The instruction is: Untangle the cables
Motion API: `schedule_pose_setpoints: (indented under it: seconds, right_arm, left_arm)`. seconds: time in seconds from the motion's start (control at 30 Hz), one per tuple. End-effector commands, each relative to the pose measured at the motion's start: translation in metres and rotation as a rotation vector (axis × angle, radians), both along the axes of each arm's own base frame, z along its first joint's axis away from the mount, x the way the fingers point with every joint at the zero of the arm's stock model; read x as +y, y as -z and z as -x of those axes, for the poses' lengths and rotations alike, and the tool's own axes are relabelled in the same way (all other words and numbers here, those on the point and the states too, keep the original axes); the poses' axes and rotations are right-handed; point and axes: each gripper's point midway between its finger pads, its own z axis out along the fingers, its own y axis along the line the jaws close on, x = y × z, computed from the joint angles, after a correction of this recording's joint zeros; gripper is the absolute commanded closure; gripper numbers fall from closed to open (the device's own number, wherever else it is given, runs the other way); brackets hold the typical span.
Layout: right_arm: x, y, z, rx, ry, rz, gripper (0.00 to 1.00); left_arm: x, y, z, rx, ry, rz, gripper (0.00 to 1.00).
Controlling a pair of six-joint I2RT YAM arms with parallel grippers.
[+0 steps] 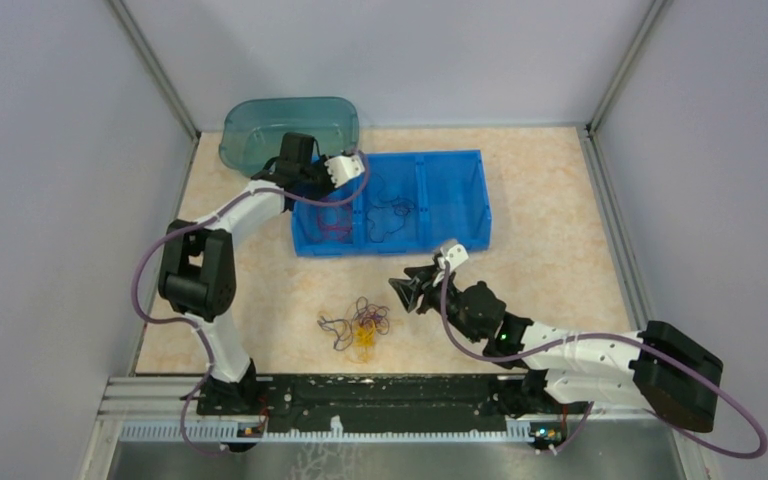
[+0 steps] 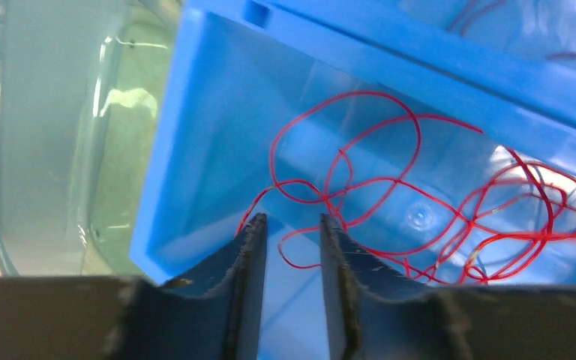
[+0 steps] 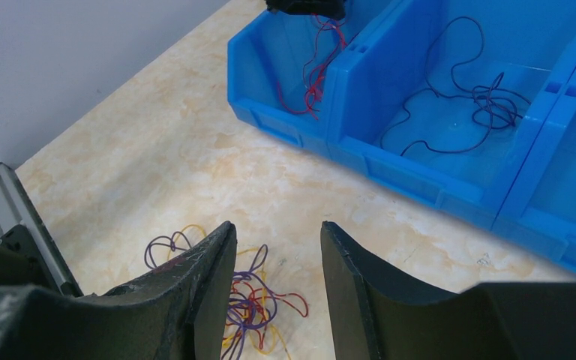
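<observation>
A small clump of purple, red and yellow cables lies on the table in front of the arms, and shows low in the right wrist view. My right gripper hovers to its right, open and holding nothing. My left gripper hangs over the left compartment of the blue bin. Its jaws stand a little apart, with nothing between them. Loose red cables lie on that compartment's floor just beyond the fingertips. A dark cable lies in the middle compartment.
A teal translucent tub stands at the back left, right behind the blue bin's left compartment. Grey walls enclose the table on three sides. An aluminium rail carrying the arm bases runs along the near edge.
</observation>
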Motion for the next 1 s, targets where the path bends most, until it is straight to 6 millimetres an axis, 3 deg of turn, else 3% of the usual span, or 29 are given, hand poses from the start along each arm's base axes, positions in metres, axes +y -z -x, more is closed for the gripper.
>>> schedule_pose_setpoints:
  seconds: [0.0, 0.07, 0.13, 0.43, 0.57, 0.77, 0.97]
  right_arm:
    - [-0.003, -0.027, -0.006, -0.029, 0.030, -0.068, 0.54]
    - [-0.004, -0.027, -0.006, -0.030, 0.032, -0.068, 0.54]
    - [-0.005, -0.028, -0.006, -0.030, 0.032, -0.070, 0.54]
    - [-0.005, -0.034, -0.007, -0.032, 0.028, -0.080, 0.54]
    - [-0.005, -0.033, -0.006, -0.028, 0.024, -0.079, 0.54]
    - [-0.006, -0.031, -0.003, -0.021, 0.018, -0.080, 0.54]
    - [-0.002, -0.029, -0.003, -0.018, 0.004, -0.075, 0.54]
  left_arm:
    - [-0.017, -0.032, -0.016, -0.015, 0.002, 0.080, 0.53]
    - [-0.023, -0.047, -0.018, -0.012, 0.017, 0.103, 0.42]
    - [-0.026, -0.062, -0.018, -0.015, 0.030, 0.122, 0.38]
    - [-0.033, -0.115, -0.008, -0.027, 0.063, 0.195, 0.35]
    - [-0.020, -0.128, -0.013, -0.046, 0.010, 0.203, 0.34]
    - [0.032, -0.119, -0.020, 0.007, -0.105, 0.249, 0.34]
    - [0.080, -0.079, -0.008, 0.110, -0.144, 0.252, 0.32]
